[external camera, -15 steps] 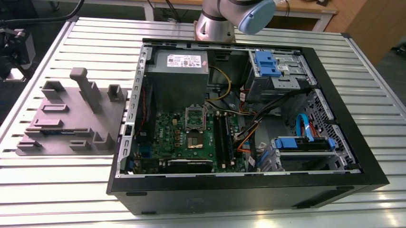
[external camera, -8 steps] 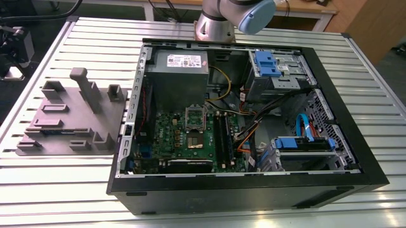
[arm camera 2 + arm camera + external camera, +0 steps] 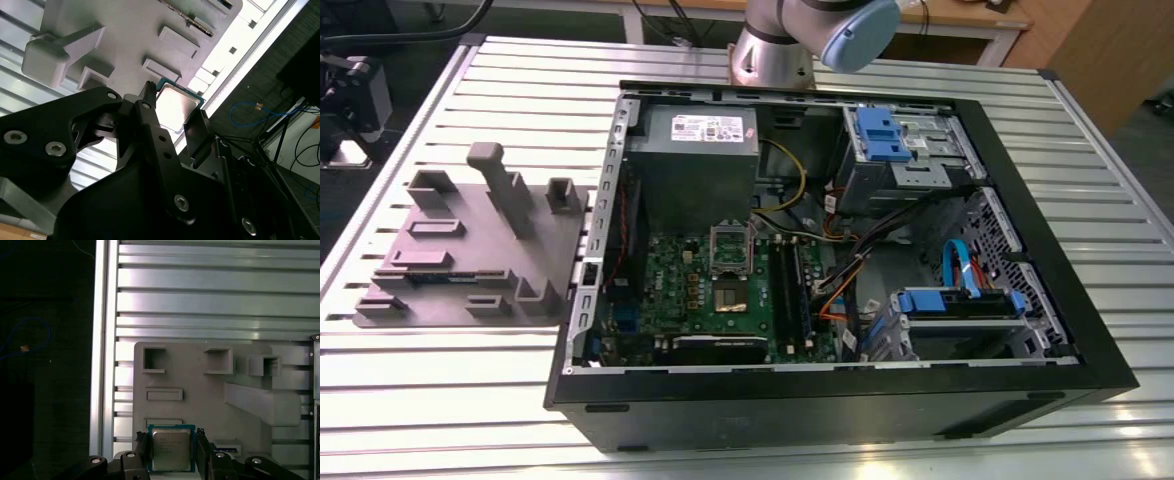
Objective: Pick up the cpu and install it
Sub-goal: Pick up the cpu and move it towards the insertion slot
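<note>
The cpu (image 3: 171, 449), a flat square chip with a silver top and green rim, sits between my gripper's (image 3: 172, 452) two black fingers (image 3: 141, 449) over the near edge of the grey moulded plate (image 3: 200, 400). The fingers press against two opposite edges of the chip. In the second wrist view the cpu (image 3: 175, 106) shows between the fingertips (image 3: 148, 92), well clear of the plate (image 3: 135, 35). It does not rest on the plate. In the exterior view the plate (image 3: 467, 250) lies at the left of the open computer case (image 3: 841, 250).
Inside the case lie the green motherboard (image 3: 720, 290) with its socket (image 3: 727, 245), a grey power supply (image 3: 700, 150), blue drive brackets (image 3: 881, 135) and loose cables. Upright blocks (image 3: 500, 185) stand on the plate. Everything rests on a ribbed metal table (image 3: 454, 400).
</note>
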Available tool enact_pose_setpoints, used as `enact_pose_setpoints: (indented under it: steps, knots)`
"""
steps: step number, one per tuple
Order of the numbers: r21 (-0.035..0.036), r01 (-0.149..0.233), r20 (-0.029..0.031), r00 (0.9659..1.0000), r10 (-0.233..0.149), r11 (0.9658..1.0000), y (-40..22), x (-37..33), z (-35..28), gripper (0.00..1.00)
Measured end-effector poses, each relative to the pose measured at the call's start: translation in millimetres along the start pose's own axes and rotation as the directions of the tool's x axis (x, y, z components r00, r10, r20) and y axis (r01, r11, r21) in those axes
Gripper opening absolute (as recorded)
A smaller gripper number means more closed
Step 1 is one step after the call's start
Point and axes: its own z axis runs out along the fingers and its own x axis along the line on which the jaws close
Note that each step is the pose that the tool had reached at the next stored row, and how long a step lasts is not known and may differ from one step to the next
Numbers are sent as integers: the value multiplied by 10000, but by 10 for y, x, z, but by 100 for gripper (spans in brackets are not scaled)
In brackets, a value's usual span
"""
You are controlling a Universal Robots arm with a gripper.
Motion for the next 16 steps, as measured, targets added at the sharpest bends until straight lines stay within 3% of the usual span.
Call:
enact_pose_setpoints:
  steps: [5,16]
  knots:
    - [2,0,-2,10000,0,10000,1,0,-29,47]
    - [1,0,-2,10000,0,10000,7,-1,-171,47]
